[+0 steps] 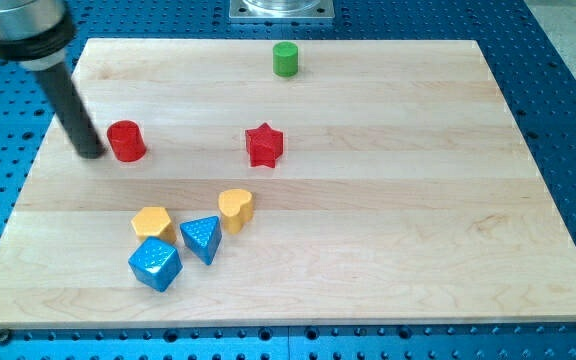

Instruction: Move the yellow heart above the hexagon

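Currently we have my tip (pixel 92 153) resting on the board just left of the red cylinder (pixel 126 141), holding nothing. We locate the yellow heart (pixel 235 209) well apart from it, toward the view's lower right. The yellow hexagon (pixel 152 222) lies left of the heart, beside the blue triangle (pixel 202 239).

Single view only. Camera set high, off the view's bottom edge of the worktop (pixel 388 250), looking down at a slant toward the far edge. Whole wooden board in frame; blue perforated bench (pixel 568 90) visible on all sides. Moderate distance. A grey metal base (pixel 282 9) cut off at the view's top.
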`<state>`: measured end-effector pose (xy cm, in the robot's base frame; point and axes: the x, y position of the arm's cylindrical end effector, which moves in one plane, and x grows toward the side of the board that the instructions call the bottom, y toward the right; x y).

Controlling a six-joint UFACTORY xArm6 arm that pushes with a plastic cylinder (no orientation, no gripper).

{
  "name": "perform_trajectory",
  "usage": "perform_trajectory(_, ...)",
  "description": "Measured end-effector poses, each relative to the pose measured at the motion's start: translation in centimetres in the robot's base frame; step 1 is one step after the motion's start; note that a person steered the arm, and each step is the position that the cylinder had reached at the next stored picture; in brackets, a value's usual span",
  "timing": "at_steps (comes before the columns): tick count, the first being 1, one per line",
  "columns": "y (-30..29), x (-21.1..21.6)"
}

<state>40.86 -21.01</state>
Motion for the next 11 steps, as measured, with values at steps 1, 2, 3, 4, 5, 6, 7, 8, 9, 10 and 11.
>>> perform_trajectory(1, 10.4, 1.8)
perform_trajectory(2, 14.5, 2.5)
perform_trajectory(3, 9.7, 2.5)
perform_trajectory(4, 6.4, -0.3)
perform_trajectory(5, 7.0, -1.2)
perform_trajectory(6, 7.0, -1.0)
perform_trajectory(7, 7.0, 2.4)
perform_trajectory(8, 9.7, 4.3)
perform_trajectory(9, 16.1, 7.6)
perform_trajectory(10, 22.9, 10.1)
perform_trajectory(11, 21.5, 11.1)
